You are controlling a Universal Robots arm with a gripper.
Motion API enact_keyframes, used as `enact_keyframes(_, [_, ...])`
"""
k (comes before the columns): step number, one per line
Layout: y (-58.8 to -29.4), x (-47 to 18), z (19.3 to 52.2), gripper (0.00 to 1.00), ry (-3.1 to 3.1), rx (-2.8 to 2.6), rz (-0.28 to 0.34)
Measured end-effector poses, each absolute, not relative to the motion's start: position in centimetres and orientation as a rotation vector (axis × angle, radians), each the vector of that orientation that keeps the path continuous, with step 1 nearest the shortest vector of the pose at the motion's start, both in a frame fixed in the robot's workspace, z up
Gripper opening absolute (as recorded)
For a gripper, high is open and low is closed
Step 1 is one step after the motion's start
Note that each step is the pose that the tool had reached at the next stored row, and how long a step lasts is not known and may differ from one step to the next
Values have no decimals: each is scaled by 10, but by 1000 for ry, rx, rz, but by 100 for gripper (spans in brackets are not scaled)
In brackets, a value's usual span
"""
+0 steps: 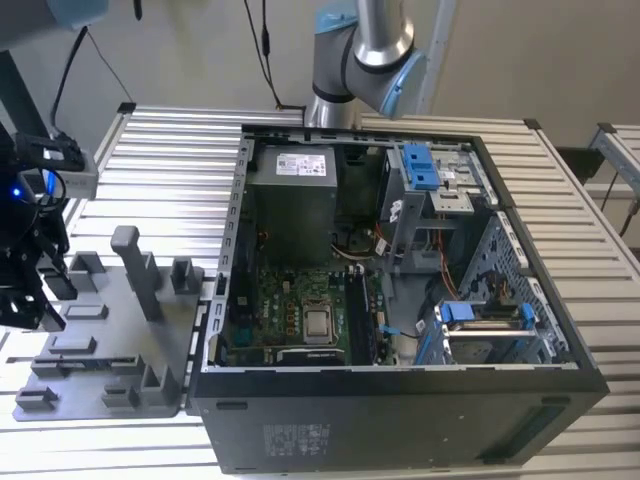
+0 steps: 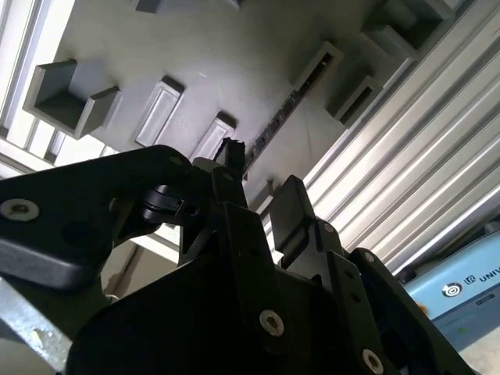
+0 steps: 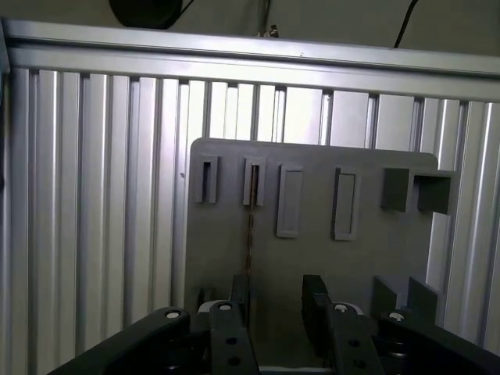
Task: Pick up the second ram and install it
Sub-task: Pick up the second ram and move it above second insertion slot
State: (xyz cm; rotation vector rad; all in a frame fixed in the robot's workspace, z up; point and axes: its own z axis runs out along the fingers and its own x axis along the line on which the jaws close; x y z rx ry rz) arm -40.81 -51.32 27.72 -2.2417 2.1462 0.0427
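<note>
The second ram (image 3: pixel 251 226) stands on its thin edge in a slot of the grey moulded tray (image 3: pixel 375 250), seen as a narrow dark strip. In the second wrist view the ram (image 2: pixel 273 125) runs as a thin line toward the fingertips. My gripper (image 3: pixel 275 301) hovers over the tray's near part, open, with nothing between its black fingers (image 3: pixel 238 295). The ram lines up closer to that finger than to the gap. In the exterior view the gripper (image 1: pixel 25 290) hangs at the far left, above the tray (image 1: pixel 110 330).
An open computer case (image 1: pixel 400 380) lies to the exterior view's right of the tray, with its motherboard (image 1: pixel 300 310), memory slots (image 1: pixel 362 315) and blue drive clips (image 1: pixel 420 165). The tray has upright posts (image 1: pixel 135 270) and other holders. A ribbed metal table (image 3: pixel 94 195) lies under everything.
</note>
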Motion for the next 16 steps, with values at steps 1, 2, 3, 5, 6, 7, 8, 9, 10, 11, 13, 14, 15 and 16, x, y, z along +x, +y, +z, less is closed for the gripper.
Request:
enact_keyframes(1, [-513,-408,277,42,2146,-2242,43])
enact_keyframes(2, [-513,-408,277,42,2146,-2242,43])
enact_keyframes(3, [-513,-408,277,42,2146,-2242,43])
enact_keyframes(5, [-513,-408,276,42,2146,-2241,43])
enact_keyframes(6, [-513,-408,276,42,2146,-2242,43])
enact_keyframes(7, [-513,-408,275,42,2146,-2242,43])
enact_keyframes(8, [-513,-408,275,42,2146,-2242,43])
enact_keyframes(9, [-513,-408,275,42,2145,-2242,43])
enact_keyframes(10, [-513,-408,274,42,2143,-2245,43])
enact_keyframes(11, [-513,-408,274,42,2139,-2248,43])
enact_keyframes(13, [-513,-408,273,42,2133,-2254,43])
enact_keyframes(14, [-513,-408,271,42,2131,-2256,43])
enact_keyframes(15, [-513,-408,270,42,2129,-2259,43])
enact_keyframes(16, [-513,-408,269,42,2127,-2260,43])
